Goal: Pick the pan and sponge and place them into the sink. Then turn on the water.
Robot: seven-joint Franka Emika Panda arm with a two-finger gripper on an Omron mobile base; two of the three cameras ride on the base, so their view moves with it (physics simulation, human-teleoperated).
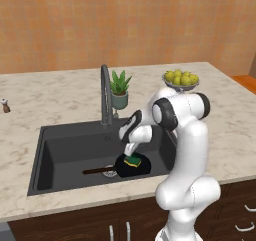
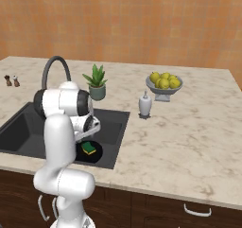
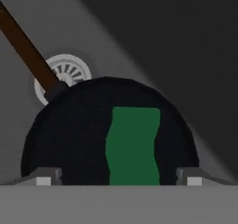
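The black pan (image 1: 144, 168) lies in the dark grey sink (image 1: 70, 150), its brown handle (image 1: 96, 171) pointing left over the drain (image 3: 69, 72). The sponge (image 1: 133, 161) rests inside the pan, green side up. My gripper (image 1: 130, 154) hangs just above the sponge, open, its fingertips (image 3: 44, 176) standing wide on either side of the sponge (image 3: 132, 144) without touching it. The right base view shows the gripper (image 2: 88, 137) over the sponge (image 2: 88, 148) and pan (image 2: 94, 156). The arched tap (image 1: 105, 92) stands behind the basin, and no water shows at it.
Behind the sink stands a potted plant (image 1: 120, 90). A bowl of yellow fruit (image 2: 163, 84) and a white soap dispenser (image 2: 145, 104) sit on the marble counter to the right. Small shakers (image 2: 12, 80) stand far left. The counter's front edge is close.
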